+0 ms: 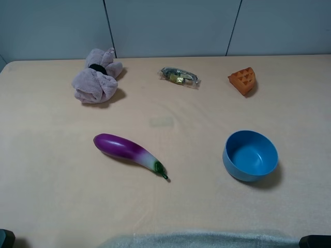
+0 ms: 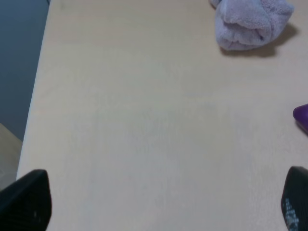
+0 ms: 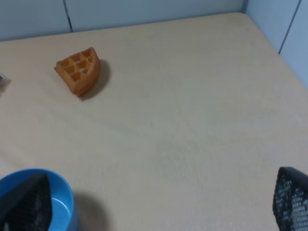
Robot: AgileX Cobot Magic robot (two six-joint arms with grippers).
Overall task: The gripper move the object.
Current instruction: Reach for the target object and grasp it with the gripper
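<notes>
The eggplant (image 1: 129,151), glossy purple fading to white with a dark green stem tip, lies on the table left of the middle, stem toward the front right. Only its purple end (image 2: 302,116) shows in the left wrist view. My left gripper (image 2: 161,207) is open and empty, with its fingers (image 2: 26,204) wide apart over bare table near the front left, well short of the eggplant. My right gripper (image 3: 159,204) is open and empty, with one finger (image 3: 291,197) at the frame edge and the other in front of the blue bowl (image 3: 62,195).
A blue bowl (image 1: 251,155) stands right of the middle. An orange waffle wedge (image 1: 243,80) is at the back right, a small wrapped packet (image 1: 179,77) at the back middle, and a pink plush toy (image 1: 96,77) at the back left. The table's left edge (image 2: 33,106) is near the left gripper.
</notes>
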